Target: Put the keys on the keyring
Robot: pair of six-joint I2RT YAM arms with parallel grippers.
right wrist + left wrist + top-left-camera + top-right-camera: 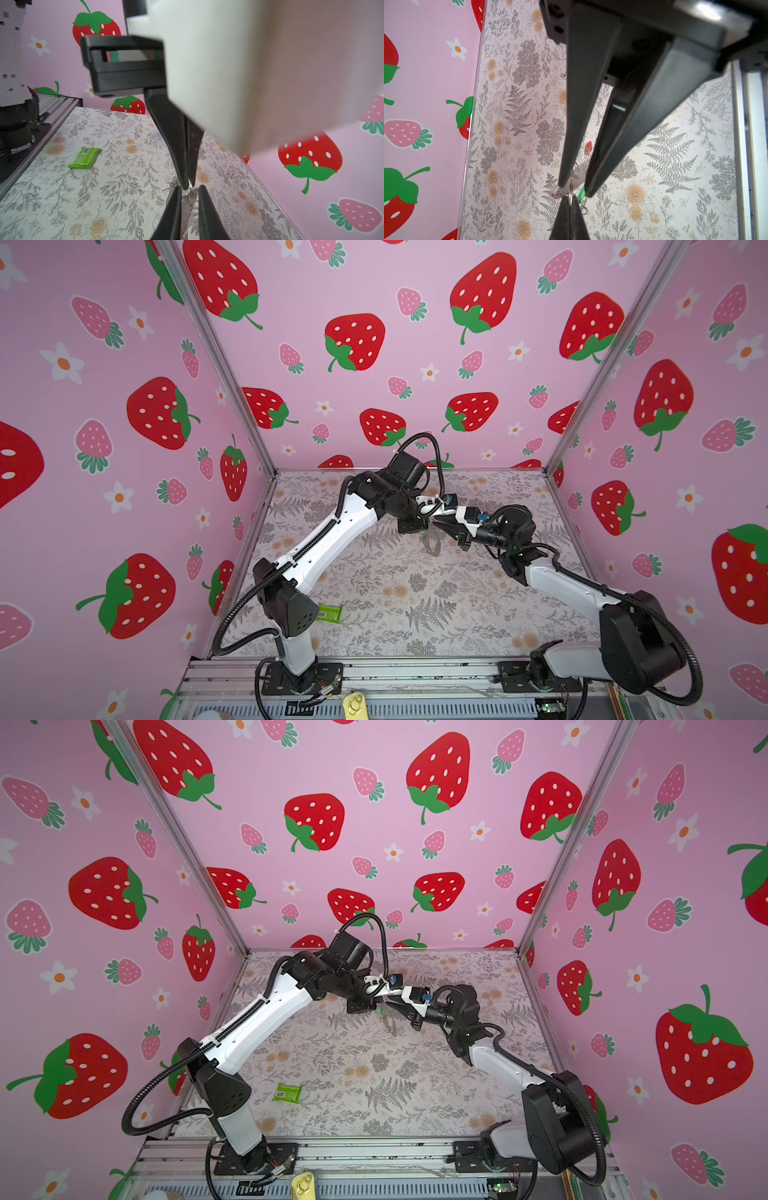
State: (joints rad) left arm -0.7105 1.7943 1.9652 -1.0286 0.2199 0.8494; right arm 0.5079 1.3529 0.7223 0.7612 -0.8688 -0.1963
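The dusty mauve-pink strap keyring with silver metal rings (580, 170) hangs in the air just past the middle of the floral-printed table (374, 593), towards 1 o'clock in both top views, where the two arms meet. The left gripper (576, 189) is closed on it, its black fingers pinching the strap and a silver ring at their tips. The right gripper (189, 190) meets it tip to tip, jaws narrowly apart around the same ring; whether they press it I cannot tell. The left wrist view best shows the small red-orange plastic key tag (588, 146), behind the fingers, and it shows the small green plastic key tag (581, 194) beside the ring, seemingly dangling. A green packet with a white barcode label (85, 158) lies flat at 8 o'clock, clearest in the right wrist view.
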